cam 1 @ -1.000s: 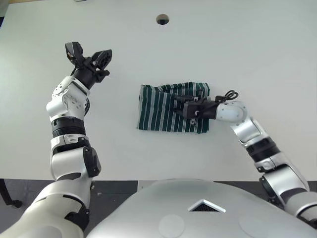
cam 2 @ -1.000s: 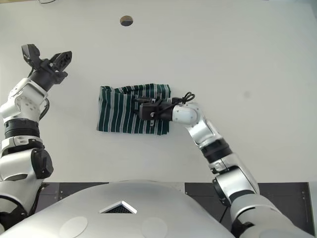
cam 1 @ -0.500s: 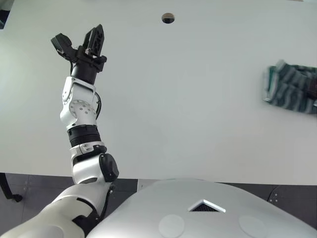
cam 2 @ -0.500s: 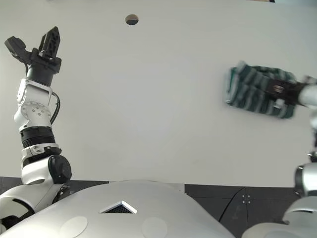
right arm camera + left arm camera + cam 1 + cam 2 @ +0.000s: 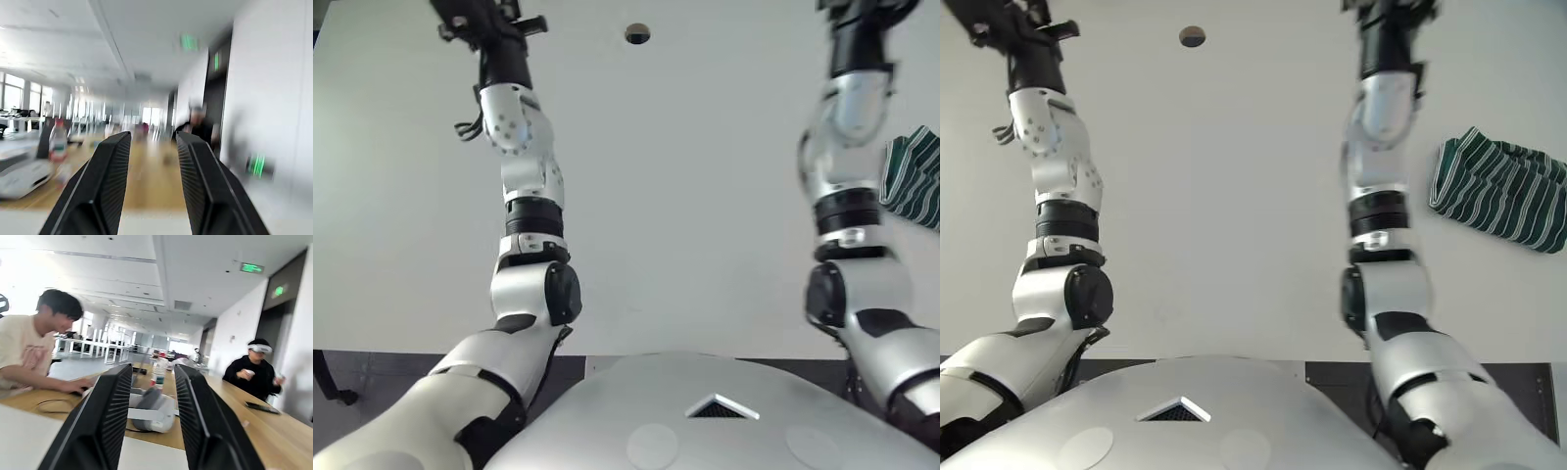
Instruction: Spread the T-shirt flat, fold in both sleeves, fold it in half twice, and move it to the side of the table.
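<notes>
The folded T-shirt [image 5: 1503, 201] lies at the bench's [image 5: 1234, 196] right side. Soft and limp, it likely needs pinching through all layers at a folded edge. Left hand [image 5: 152, 377] and right hand [image 5: 154, 139] are released, empty.

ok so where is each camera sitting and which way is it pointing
Left eye view: on the head, looking forward and down at the table; the left arm and right arm run up the picture.
Right eye view: beside it, same aim; the striped T-shirt lies right of the right arm.
Left wrist view: on the left wrist, looking out along the open left gripper into the room.
Right wrist view: on the right wrist, looking along the open right gripper.
Shared: both eyes see table, arms and T-shirt; both wrists see the room.
</notes>
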Robot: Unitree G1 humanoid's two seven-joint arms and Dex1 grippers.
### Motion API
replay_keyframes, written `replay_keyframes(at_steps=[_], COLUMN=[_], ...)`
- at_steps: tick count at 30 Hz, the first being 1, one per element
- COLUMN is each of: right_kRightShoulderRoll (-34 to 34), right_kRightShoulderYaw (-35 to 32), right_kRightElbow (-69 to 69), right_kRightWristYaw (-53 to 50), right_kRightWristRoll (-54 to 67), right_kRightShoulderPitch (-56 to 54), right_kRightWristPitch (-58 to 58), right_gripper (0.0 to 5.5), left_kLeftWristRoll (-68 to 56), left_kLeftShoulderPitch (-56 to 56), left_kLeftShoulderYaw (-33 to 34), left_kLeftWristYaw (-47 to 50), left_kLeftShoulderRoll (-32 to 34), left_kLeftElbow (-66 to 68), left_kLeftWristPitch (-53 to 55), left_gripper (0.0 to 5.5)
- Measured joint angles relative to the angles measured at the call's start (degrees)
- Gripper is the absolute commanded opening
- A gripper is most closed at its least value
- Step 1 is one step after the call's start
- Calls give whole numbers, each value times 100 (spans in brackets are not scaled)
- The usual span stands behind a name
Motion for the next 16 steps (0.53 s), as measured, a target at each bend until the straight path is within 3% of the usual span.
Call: replay_keyframes(at_steps=[2,5,11,16], right_kRightShoulderRoll=[107,-159,111,384], right_kRightShoulderYaw=[-55,-157,-244,-71], right_kRightElbow=[563,708,-164,-489], right_kRightWristYaw=[-800,-793,1099,1621], right_kRightWristRoll=[-342,-405,434,501], right_kRightShoulderPitch=[-233,-678,-119,364], right_kRightWristPitch=[292,388,343,760], right_gripper=[171,171,171,171], left_kLeftWristRoll=[-18,16,-44,-408], left_kLeftShoulderPitch=[-258,-302,72,400], left_kLeftShoulderYaw=[-44,-81,-213,-480], left_kLeftWristYaw=[-66,-44,-46,-733], left_kLeftShoulderRoll=[61,274,281,136], left_kLeftElbow=[286,441,130,-232], left_kLeftWristPitch=[-118,-308,-562,-649], left_gripper=[160,160,160,160])
